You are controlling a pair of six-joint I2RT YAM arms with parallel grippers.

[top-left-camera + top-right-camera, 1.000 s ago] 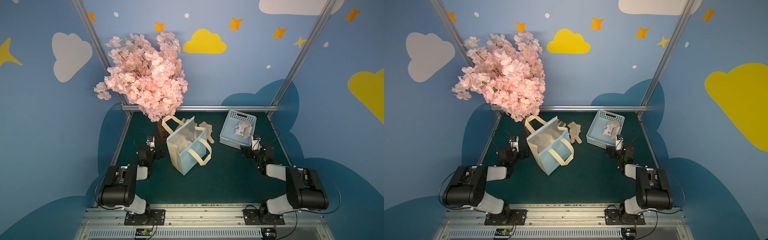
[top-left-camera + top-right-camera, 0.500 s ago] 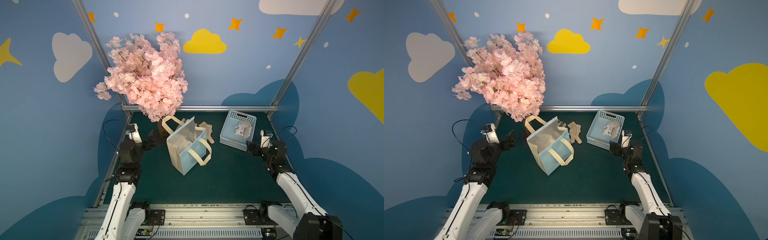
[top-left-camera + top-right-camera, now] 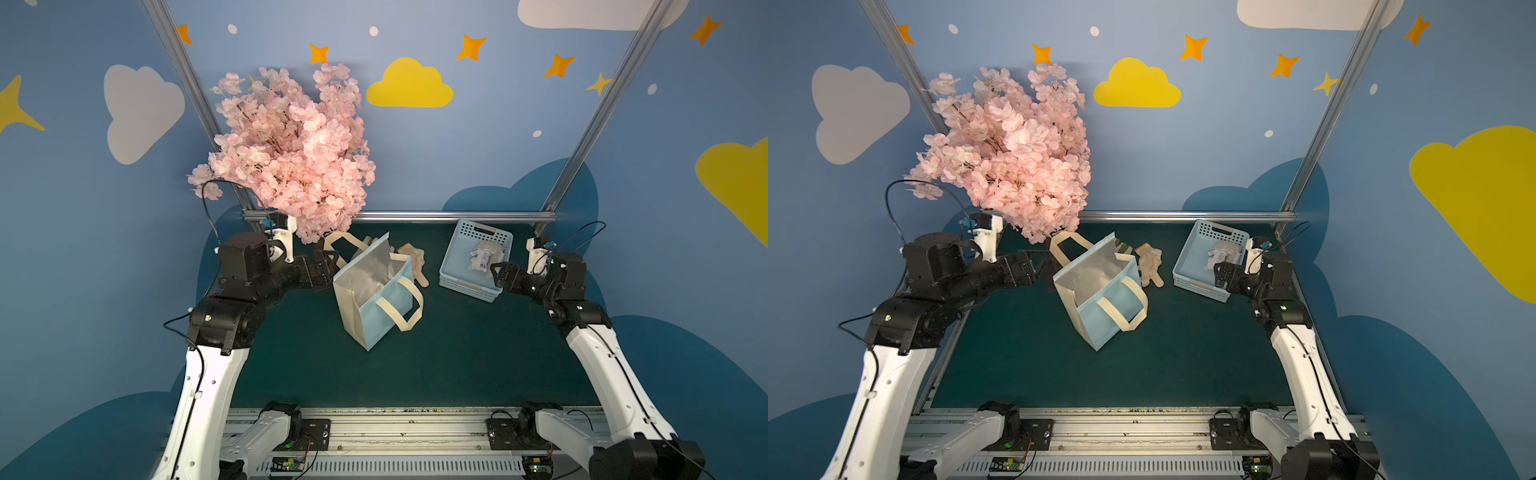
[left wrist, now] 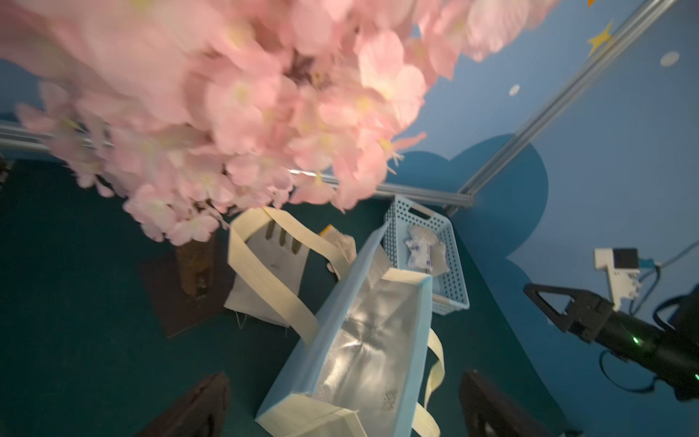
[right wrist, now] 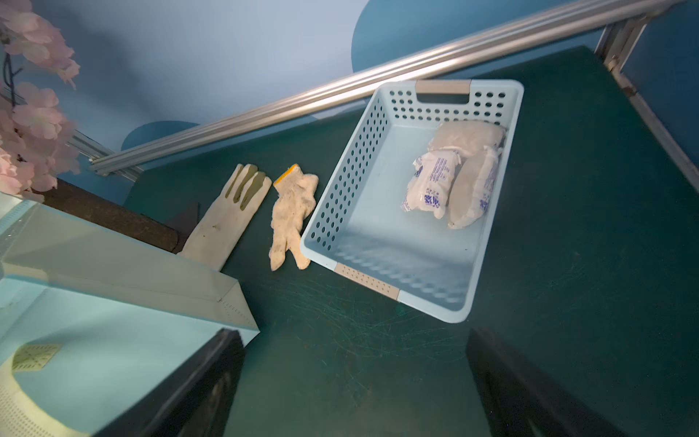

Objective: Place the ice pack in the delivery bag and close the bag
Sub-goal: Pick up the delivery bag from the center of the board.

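Both top views look sharp and evenly lit. Left wrist view's dim, the pink fake blossom tree (image 4: 246, 106) blurry, glare on the silver foil bag lining (image 4: 363, 340).

Blue printed characters run in columns down the white wrappers of two ice packs (image 5: 429, 185) lying in the light blue basket (image 5: 340, 181), seen from the right wrist camera. The print is too small and soft to be read. In the left wrist view, a faint mark low on the foil lining of the delivery bag (image 4: 370, 340) is the stitching that holds the handle. No other lettering, number or brand can be made out.
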